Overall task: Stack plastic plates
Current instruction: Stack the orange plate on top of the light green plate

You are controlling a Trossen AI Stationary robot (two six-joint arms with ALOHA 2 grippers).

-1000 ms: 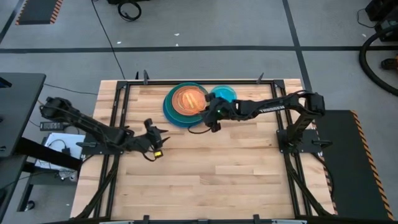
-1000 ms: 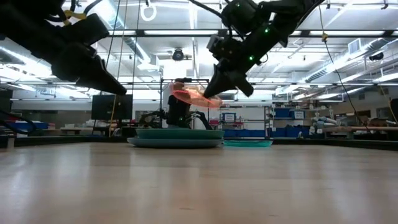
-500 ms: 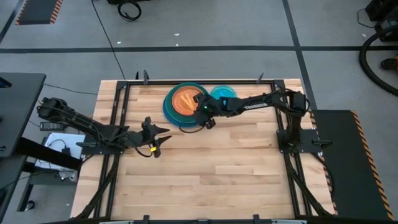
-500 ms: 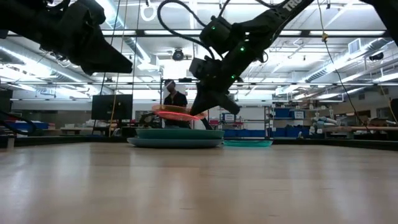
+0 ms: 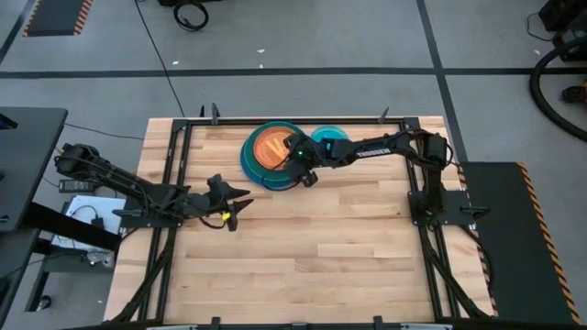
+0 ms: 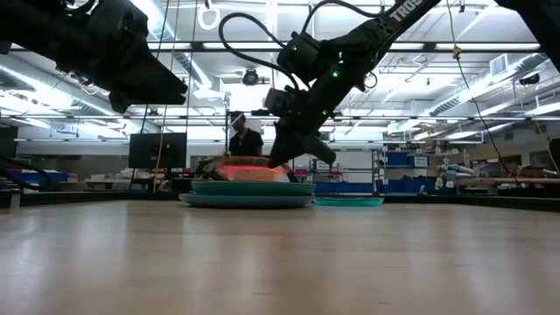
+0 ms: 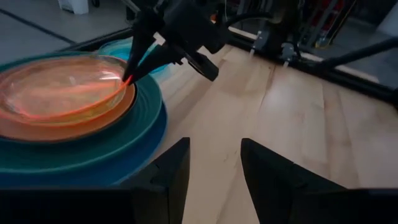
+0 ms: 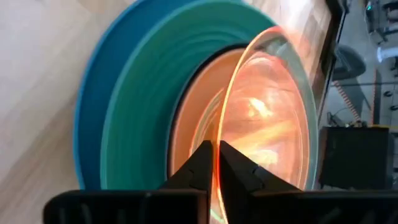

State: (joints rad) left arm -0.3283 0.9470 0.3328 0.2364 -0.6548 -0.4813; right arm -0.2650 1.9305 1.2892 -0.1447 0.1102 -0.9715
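Wooden table (image 5: pixel 303 247): your right gripper (image 5: pixel 300 170) pinches the orange plate (image 5: pixel 272 147) rim upper centre; left gripper (image 5: pixel 240 205) fingers apart, centre-left.

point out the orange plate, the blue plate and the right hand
orange plate (image 7: pixel 59 93), left wrist view, its translucent middle
blue plate (image 5: pixel 251 167), high view, its bare outer rim
right hand (image 8: pixel 213 163), right wrist view, between its fingertips pinching the orange plate's rim

The cyan plate (image 5: pixel 329 139) is half hidden by the right arm (image 5: pixel 376 148); its stack's lower plates show only rims.
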